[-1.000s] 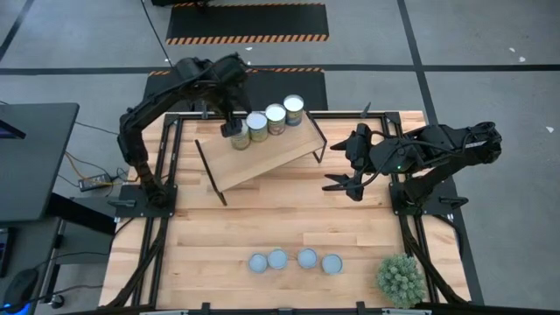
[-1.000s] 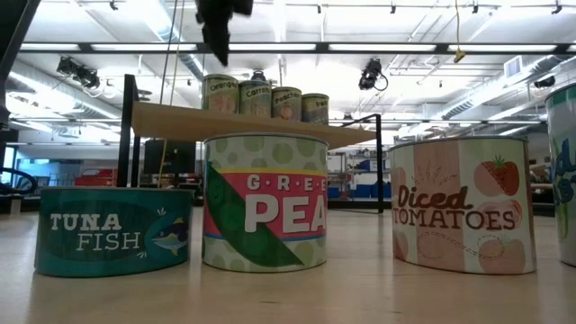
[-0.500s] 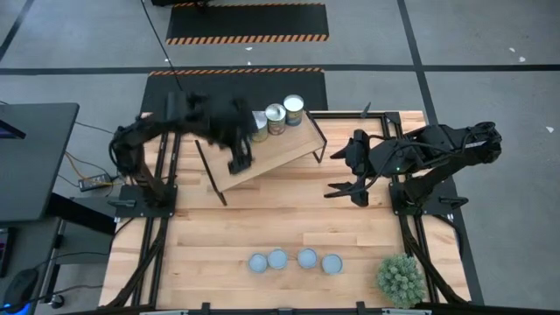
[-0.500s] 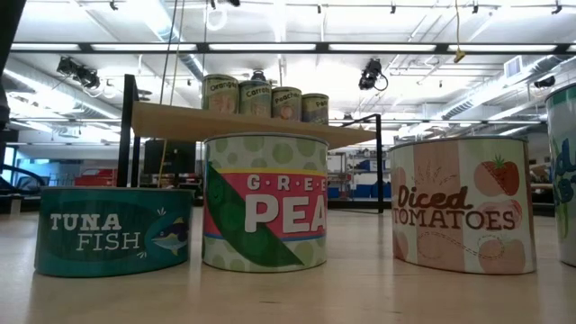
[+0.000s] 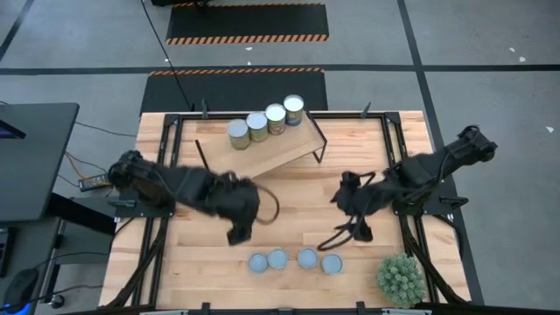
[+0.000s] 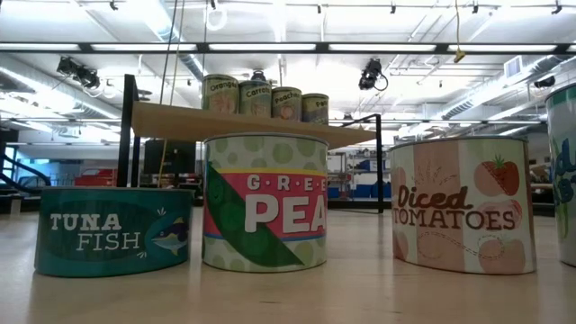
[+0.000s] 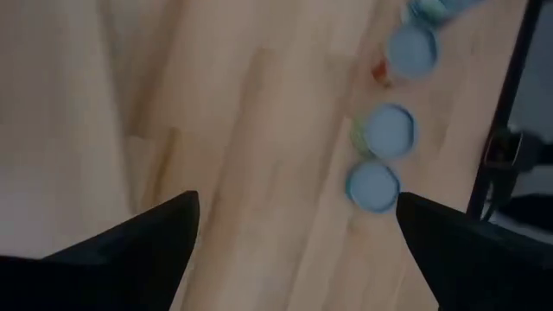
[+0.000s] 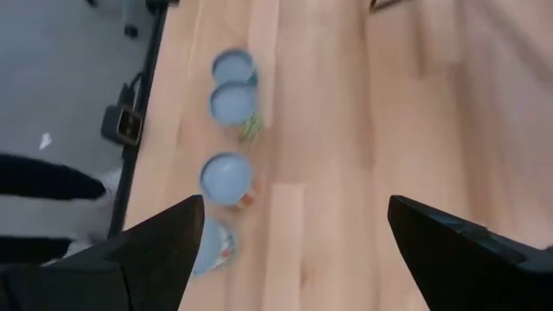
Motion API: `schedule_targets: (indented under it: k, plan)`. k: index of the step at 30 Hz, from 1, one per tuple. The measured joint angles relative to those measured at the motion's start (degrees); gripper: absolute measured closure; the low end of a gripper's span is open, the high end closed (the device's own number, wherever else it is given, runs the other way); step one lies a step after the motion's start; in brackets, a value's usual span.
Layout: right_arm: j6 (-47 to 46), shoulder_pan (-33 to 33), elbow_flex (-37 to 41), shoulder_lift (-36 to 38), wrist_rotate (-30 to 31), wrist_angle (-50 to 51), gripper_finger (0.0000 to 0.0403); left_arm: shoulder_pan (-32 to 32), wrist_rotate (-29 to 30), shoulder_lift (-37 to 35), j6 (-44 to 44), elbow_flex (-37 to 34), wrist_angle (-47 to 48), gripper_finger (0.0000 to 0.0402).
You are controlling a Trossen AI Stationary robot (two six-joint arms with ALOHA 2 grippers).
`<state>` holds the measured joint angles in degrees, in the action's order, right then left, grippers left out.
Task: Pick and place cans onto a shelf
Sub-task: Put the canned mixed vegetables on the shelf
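Standing in a row along the far edge of the wooden shelf, four tall cans with bright tops are seen from above; in the low view their labels show above the shelf's board. Four more cans with blue-grey tops are lined up on the tabletop near its front edge, just left of a green spiky potted plant. In the low view these are read as a Tuna Fish can, a Green Peas can and a Diced Tomatoes can, with a fourth cut off at the picture's right edge.

The left claw is held high over the tabletop between the shelf and the front row, its fingers spread wide and nothing gripped between them; the blue-grey tops are seen ahead of it in the left wrist view. The right claw is held above the right end of the front row, its fingers likewise spread wide and empty, with the same row seen beyond them.
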<state>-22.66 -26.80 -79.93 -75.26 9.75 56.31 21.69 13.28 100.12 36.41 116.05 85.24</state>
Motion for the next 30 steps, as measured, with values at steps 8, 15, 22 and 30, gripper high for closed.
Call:
schedule_targets:
  k: [8,15,22,30]
  plan:
    - [-8.01,-4.09,0.21,-8.77,-1.0,-1.12,0.0031,5.51,0.14,-0.45,-0.88,-12.99,-11.05,0.0033]
    - [-14.96,-6.78,0.09,-16.38,-3.59,-1.4,0.0031,7.13,-0.63,-1.29,-5.12,-20.07,-16.76,0.0079]
    - [-19.13,-10.25,-2.63,-22.2,-2.12,-1.18,0.0031,7.74,-0.67,-4.41,-10.19,-25.62,-21.49,0.0117]
    - [-20.72,-13.73,-3.69,-28.01,3.82,-1.43,0.0031,6.26,0.89,-14.19,-11.21,-33.97,-25.66,0.0155]
